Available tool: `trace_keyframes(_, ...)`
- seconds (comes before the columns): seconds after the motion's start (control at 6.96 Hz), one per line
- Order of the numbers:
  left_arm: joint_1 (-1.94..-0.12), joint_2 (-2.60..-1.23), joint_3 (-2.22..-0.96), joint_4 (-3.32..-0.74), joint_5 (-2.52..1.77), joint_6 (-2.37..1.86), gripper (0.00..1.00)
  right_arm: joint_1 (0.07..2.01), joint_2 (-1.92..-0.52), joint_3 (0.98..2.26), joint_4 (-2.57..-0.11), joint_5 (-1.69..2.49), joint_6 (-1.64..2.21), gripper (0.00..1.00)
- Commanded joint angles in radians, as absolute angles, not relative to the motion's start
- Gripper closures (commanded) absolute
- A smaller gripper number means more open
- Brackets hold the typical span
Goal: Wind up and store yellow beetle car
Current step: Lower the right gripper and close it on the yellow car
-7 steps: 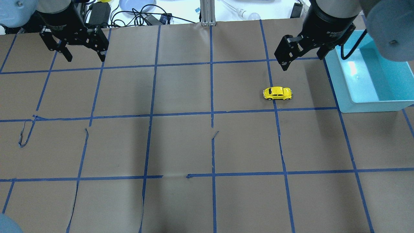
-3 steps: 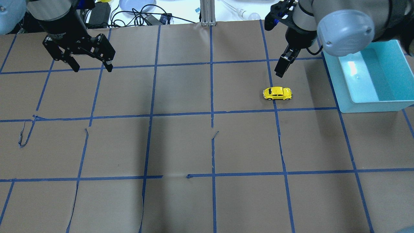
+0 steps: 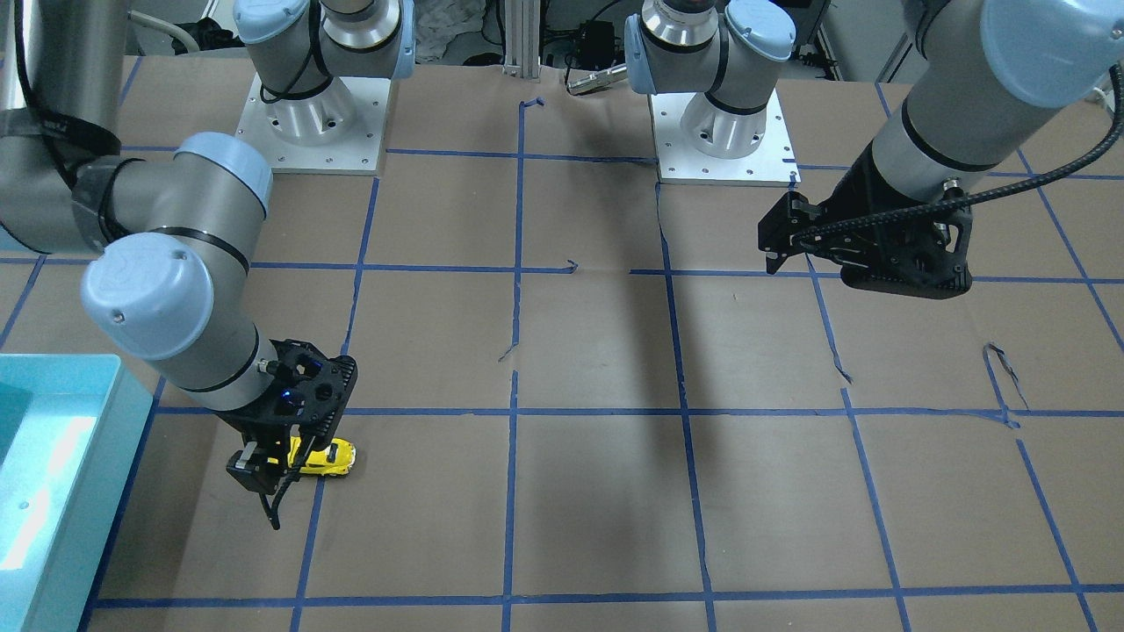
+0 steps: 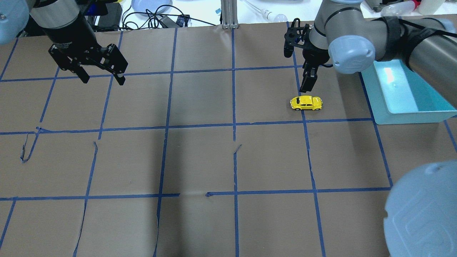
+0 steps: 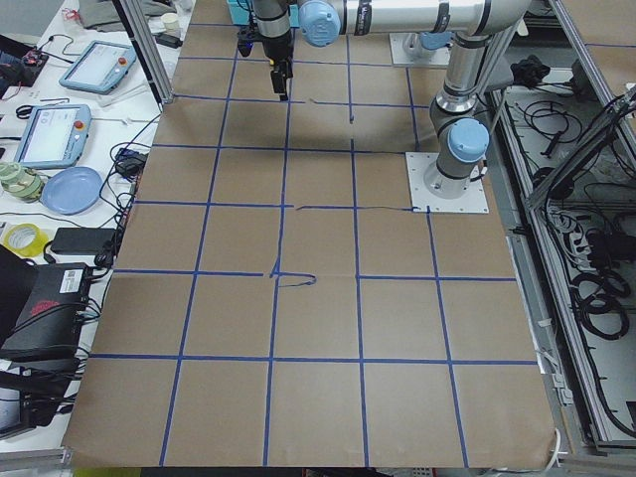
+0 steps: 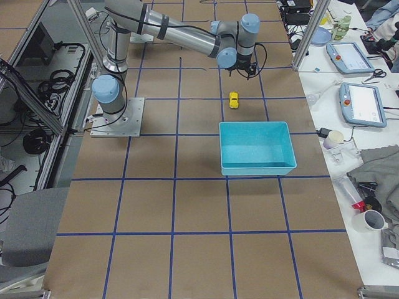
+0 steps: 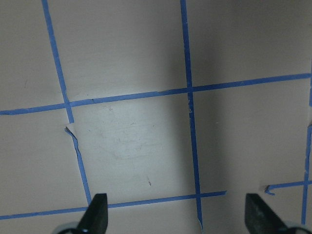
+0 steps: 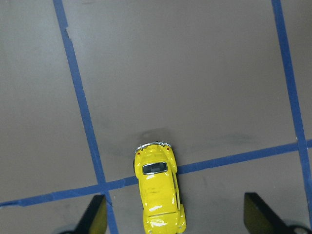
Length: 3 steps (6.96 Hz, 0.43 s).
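Two robot arms reach over a table covered in brown paper (image 4: 200, 160) and marked into squares with blue tape. Moving outward from the robot's side, the first task item is the small glossy yellow beetle car (image 4: 306, 103). It stands on its wheels on the paper, on the robot's right, straddling a tape line just beyond a crossing. Close over it hangs the right gripper (image 4: 307, 82), black and two-fingered, pointing down. Its wrist camera shows the fingers spread wide, with the car low in the frame between them and nothing gripped. No view shows clearly whether a finger touches the car. Just to the right, near the car but apart from it, sits a light turquoise plastic bin (image 4: 407, 117) that does not contain the car. Far across the table, the left gripper (image 4: 103, 80) hovers above bare paper, also spread wide and holding nothing. The task appears barely begun: the car looks ungrasped, so the pick-up, the winding and the storing all seem to lie ahead.
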State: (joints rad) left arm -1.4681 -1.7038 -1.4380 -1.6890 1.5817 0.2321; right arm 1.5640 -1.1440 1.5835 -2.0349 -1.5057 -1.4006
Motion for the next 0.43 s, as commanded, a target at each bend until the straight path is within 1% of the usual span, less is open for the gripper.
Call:
trace_keyframes(0.0,-1.466,-1.701,-1.445,-1.687,1.580,0.241,0.00,1.559,-1.100,1.643,-2.178,-1.519,-1.535,0.00)
trace_keyframes(0.29,-1.460,-1.700,-1.447,-1.692,1.566,0.239,0.00,1.520,-1.075,1.667,-2.178,-1.522,-1.601,0.00)
